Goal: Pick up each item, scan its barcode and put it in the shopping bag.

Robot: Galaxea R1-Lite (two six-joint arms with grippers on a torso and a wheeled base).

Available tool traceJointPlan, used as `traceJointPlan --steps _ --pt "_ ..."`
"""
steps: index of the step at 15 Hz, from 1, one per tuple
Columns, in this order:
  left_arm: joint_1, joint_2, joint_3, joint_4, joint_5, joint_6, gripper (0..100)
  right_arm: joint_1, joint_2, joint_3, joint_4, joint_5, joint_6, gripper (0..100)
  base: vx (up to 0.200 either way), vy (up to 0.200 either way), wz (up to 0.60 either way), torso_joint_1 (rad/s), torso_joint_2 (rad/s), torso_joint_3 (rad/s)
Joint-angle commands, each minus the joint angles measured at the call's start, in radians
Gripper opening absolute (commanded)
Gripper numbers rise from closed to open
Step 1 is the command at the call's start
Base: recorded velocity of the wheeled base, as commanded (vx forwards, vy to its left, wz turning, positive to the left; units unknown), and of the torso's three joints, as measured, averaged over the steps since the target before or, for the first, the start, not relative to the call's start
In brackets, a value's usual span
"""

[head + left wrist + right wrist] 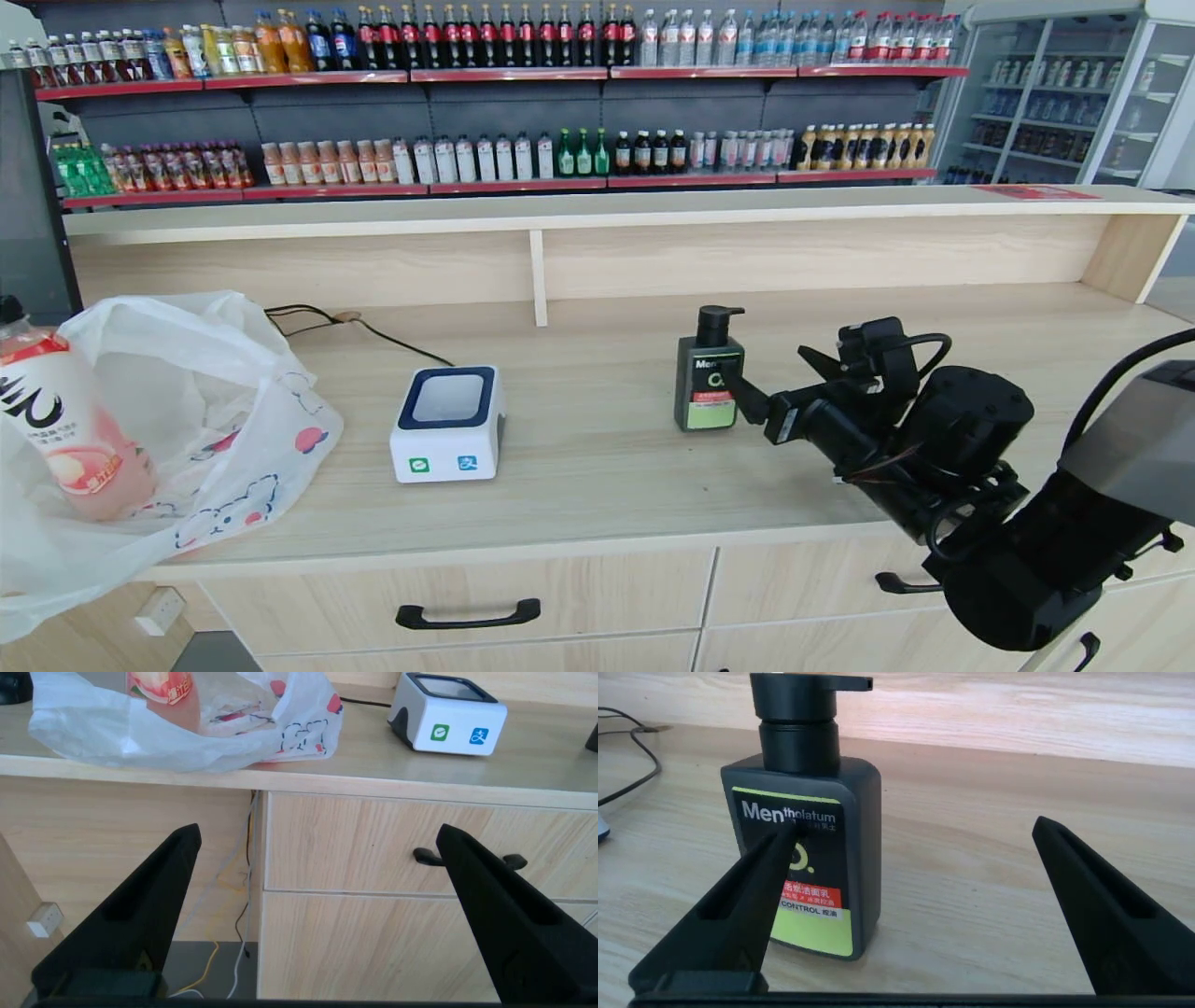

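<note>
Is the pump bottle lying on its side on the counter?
No, the pump bottle stands upright on the counter, pump on top.

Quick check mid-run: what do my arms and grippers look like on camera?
The left gripper and right gripper each have two flat, matte black fingers tapering to wedge tips, with no markings visible. The right arm is black with rounded joint housings, a grey cover farther back, and looping black cables.

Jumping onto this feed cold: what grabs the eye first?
A dark pump bottle stands right of centre on the counter, with the right gripper close beside it, jaws open. At the left end lies a white shopping bag with a pink drink bottle inside; a white scanner sits between.
</note>
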Motion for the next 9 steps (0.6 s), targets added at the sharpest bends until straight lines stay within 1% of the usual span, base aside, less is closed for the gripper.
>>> traceJointPlan --steps 1,9 --pt "0.0 0.001 0.0 0.0 0.0 -0.001 100 -0.014 -0.006 0.002 -0.001 0.0 -0.001 100 0.0 0.0 0.0 0.0 0.0 0.0" --pt "0.0 0.0 0.0 0.0 0.0 -0.001 100 -0.025 -0.005 -0.005 -0.001 0.0 -0.007 100 0.0 0.0 0.0 0.0 0.0 0.0"
